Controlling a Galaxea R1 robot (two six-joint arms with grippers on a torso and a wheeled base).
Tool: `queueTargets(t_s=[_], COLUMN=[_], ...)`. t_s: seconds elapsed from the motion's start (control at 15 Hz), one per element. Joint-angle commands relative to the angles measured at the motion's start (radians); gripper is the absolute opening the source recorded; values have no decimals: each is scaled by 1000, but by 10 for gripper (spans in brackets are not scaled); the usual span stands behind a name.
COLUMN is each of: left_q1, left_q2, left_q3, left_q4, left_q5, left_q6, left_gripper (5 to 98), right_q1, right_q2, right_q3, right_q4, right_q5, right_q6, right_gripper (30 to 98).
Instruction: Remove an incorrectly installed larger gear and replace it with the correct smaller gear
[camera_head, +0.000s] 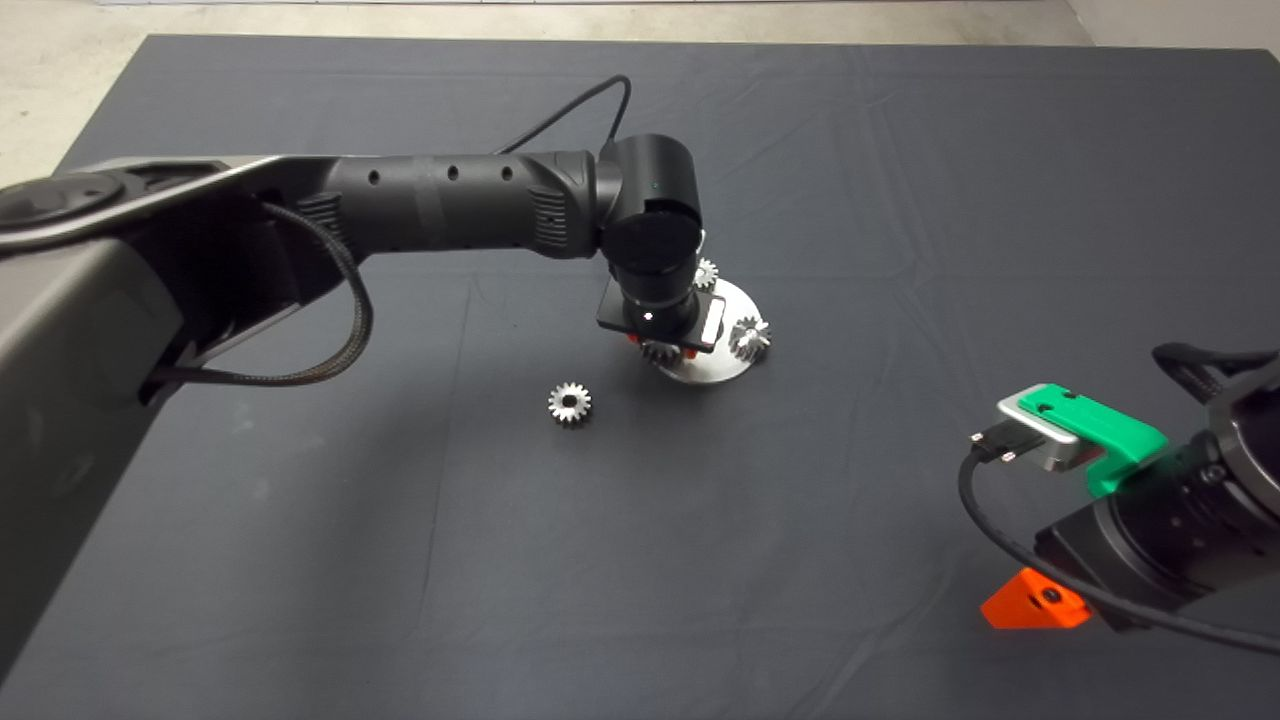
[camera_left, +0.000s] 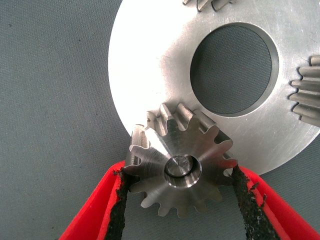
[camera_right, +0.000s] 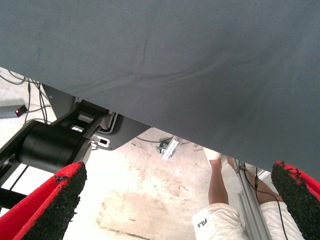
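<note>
My left gripper (camera_left: 179, 175) hangs over the near-left edge of the round silver plate (camera_head: 705, 372), shut on the larger gear (camera_left: 177, 160). Both black pads (camera_left: 120, 200) press against that gear's teeth. It sits on a peg at the plate's rim (camera_left: 150, 75), the peg's end showing in its centre. In the head view the left wrist hides most of the larger gear (camera_head: 660, 352). The smaller gear (camera_head: 569, 403) lies flat on the mat, left of the plate and clear of both grippers. At the lower right edge my right gripper (camera_right: 177, 172) stays parked and open, holding nothing.
Two other small gears (camera_head: 750, 337) (camera_head: 707, 272) stand on the plate around its large round hole (camera_left: 234, 70). The right wrist view shows the mat's edge, the floor beyond, a black robot base and a person's legs (camera_right: 220, 195).
</note>
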Motion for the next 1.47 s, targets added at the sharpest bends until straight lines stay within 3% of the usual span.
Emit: queueTargets(t_s=[0.0, 1.13, 1.27, 1.4], left_q1=[-9, -20, -20, -35], left_q2=[4, 3, 3, 1], left_q3=[20, 66, 66, 65], left_q4=[6, 29, 29, 29], left_q5=[-15, 0, 20, 24], left_q6=[-6, -1, -1, -3], left_gripper=[508, 415, 411, 411], right_q1=[26, 25, 24, 24], right_q2=[-5, -5, -5, -6], right_q3=[1, 1, 1, 2], right_q4=[-4, -3, -3, -3], right_q5=[-125, -125, -125, -125], right_q6=[-3, -2, -2, 0], right_gripper=[976, 976, 976, 976])
